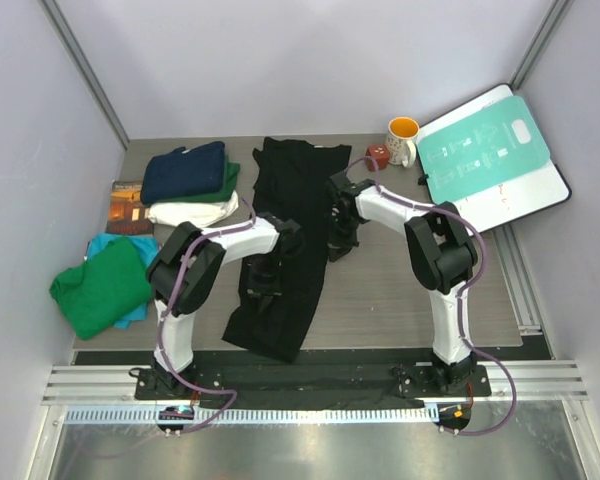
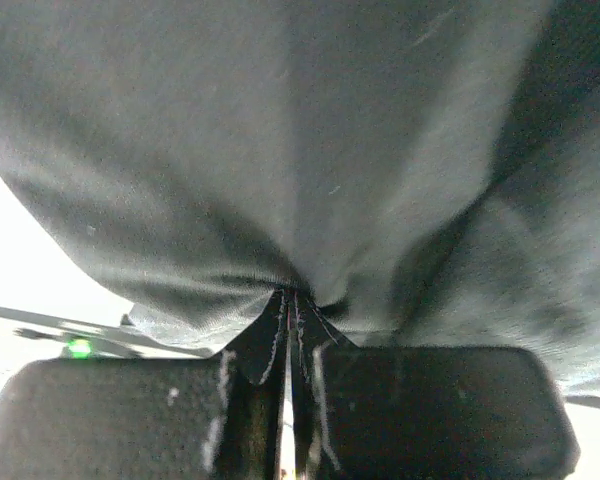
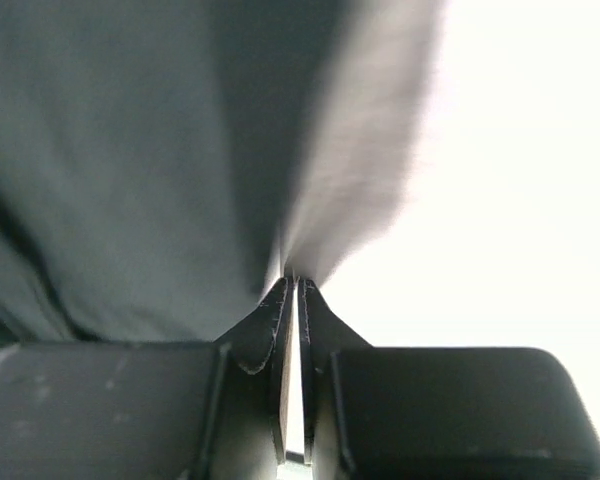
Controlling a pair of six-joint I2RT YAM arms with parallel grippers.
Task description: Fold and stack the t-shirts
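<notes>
A black t-shirt lies in a long strip down the middle of the table, its near end hanging over the front edge. My left gripper is shut on its left edge; the cloth fills the left wrist view and bunches at the fingertips. My right gripper is shut on its right edge, with the cloth pinched at the fingertips. A stack of folded shirts, navy over green over white, sits at the back left. A green shirt lies crumpled on a teal one at the left.
A teal-and-white flat board leans at the back right beside an orange-lined mug and a small red object. A small brown picture book lies under the folded stack's left side.
</notes>
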